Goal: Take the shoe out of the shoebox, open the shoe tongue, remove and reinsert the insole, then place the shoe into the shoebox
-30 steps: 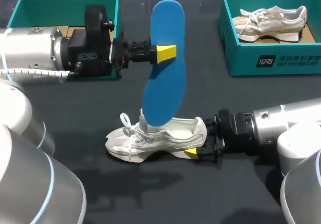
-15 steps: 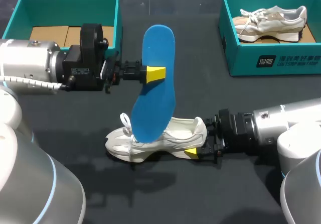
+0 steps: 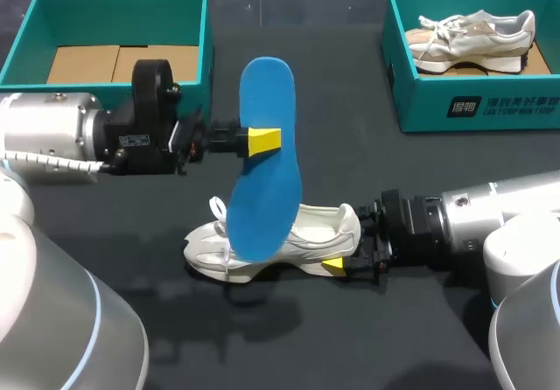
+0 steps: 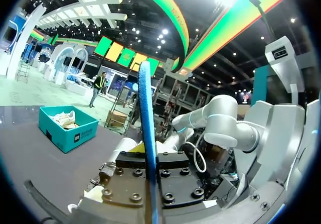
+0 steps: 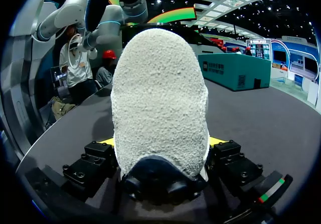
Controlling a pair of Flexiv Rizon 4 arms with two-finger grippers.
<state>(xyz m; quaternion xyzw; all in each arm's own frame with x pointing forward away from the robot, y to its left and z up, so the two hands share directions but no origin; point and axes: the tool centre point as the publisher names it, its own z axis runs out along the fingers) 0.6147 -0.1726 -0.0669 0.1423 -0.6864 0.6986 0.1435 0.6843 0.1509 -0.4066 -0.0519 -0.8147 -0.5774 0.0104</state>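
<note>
- Could easily miss the opening of the shoe (image 3: 271,241). Blue insole (image 3: 265,180) pinched only at mid-length in the left end effector (image 3: 262,141), so plenty of free lower end to flex, snag on collar or laces, and buckle.
- Might also twist in that pinch and go in skewed or bunched at the toe.
- Could tip or drag the shoe if pushed down hard. Clamped just at the heel by the right end effector (image 3: 343,252), toe end loose on the worktop (image 3: 350,337).
- Looks-wise: white mesh runner, lower centre of the head view, toe pointing left, laces spilling out.
- Insole nearly upright at centre, lower tip overlapping the forefoot. Can't tell whether touching.
- Teal shoebox (image 3: 114,1) upper left, only cardboard inside.
</note>
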